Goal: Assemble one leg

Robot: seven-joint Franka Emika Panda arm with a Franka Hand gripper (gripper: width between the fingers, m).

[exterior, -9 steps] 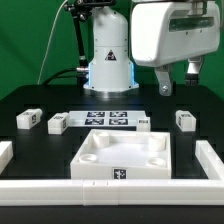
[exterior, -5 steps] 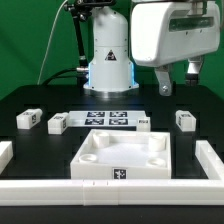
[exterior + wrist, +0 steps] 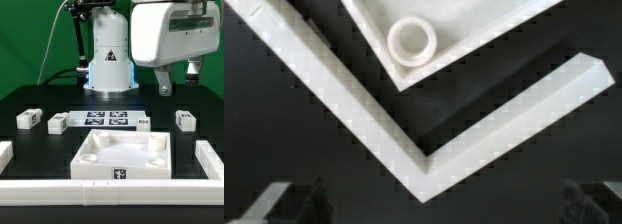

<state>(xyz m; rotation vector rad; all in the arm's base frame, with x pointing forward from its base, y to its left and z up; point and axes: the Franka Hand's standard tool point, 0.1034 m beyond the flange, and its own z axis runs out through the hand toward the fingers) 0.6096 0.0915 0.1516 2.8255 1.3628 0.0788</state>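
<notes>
Several legs, small white blocks with marker tags, lie on the black table: two at the exterior view's left [image 3: 27, 119] [image 3: 58, 123] and two toward its right [image 3: 143, 123] [image 3: 185, 120]. The large white square tabletop [image 3: 122, 156] with corner sockets lies in front of them. My gripper [image 3: 178, 78] hangs high at the exterior view's upper right, open and empty, well above the rightmost leg. In the wrist view my gripper [image 3: 434, 202] is open, with dark fingertips [image 3: 278, 200] far apart and nothing between them. No leg shows there.
The marker board [image 3: 108, 119] lies between the legs. White border rails [image 3: 110, 190] run along the front and sides of the table. The wrist view shows a rail corner [image 3: 393, 140] and a tabletop corner with its round socket [image 3: 413, 40].
</notes>
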